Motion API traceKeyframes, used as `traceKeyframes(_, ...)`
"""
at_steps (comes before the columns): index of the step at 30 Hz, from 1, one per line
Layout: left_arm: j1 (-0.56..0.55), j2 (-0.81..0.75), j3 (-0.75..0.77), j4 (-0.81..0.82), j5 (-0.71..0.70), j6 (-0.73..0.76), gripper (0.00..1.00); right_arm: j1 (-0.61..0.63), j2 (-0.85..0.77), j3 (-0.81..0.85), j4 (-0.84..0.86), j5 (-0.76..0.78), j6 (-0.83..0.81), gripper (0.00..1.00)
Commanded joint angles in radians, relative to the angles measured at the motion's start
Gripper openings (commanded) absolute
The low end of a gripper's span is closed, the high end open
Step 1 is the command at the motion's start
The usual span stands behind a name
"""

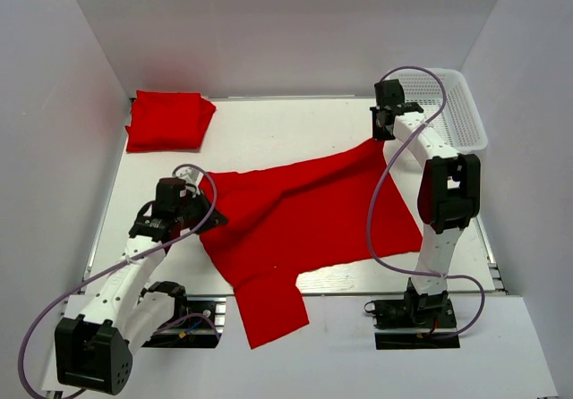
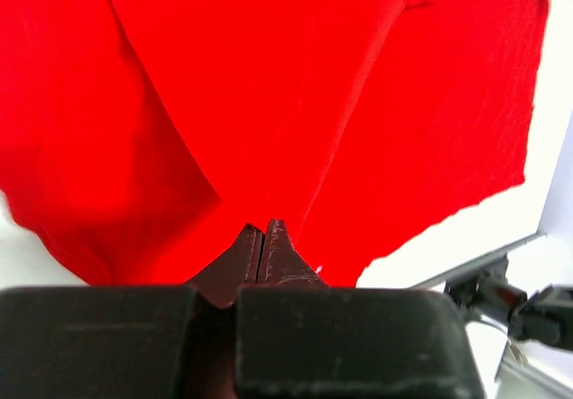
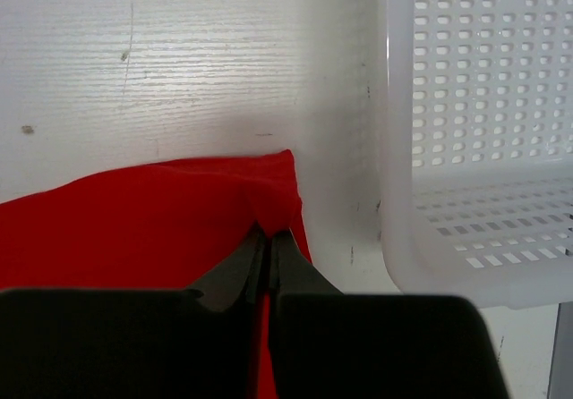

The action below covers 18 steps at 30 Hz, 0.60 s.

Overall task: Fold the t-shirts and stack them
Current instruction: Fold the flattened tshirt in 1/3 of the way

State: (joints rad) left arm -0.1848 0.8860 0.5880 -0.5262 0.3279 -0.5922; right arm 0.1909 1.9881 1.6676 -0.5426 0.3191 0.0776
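Observation:
One red t-shirt [image 1: 295, 220] lies spread out across the middle of the table, a sleeve hanging over the front edge. My left gripper [image 1: 202, 215] is shut on the shirt's left corner; in the left wrist view its tips [image 2: 264, 227] pinch the red cloth [image 2: 269, 86]. My right gripper [image 1: 385, 136] is shut on the far right corner; in the right wrist view its tips [image 3: 269, 233] clamp the cloth [image 3: 134, 220] next to its corner. A second t-shirt [image 1: 168, 120] lies folded at the back left.
A white mesh basket [image 1: 466, 113] stands at the back right, close beside my right gripper; its wall [image 3: 483, 148] fills the right side of the right wrist view. White walls enclose the table on three sides.

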Motion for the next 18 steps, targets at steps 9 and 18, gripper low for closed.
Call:
traceKeyframes(9,-0.012,-0.025,-0.106,-0.034,0.079,-0.008,0.00,-0.008,-0.046,-0.055,-0.003,0.028,-0.018,0.00)
traceKeyframes(18,-0.030,0.016,-0.172,-0.009,0.091,-0.008,0.23,-0.005,-0.043,-0.121,0.015,0.052,0.008,0.07)
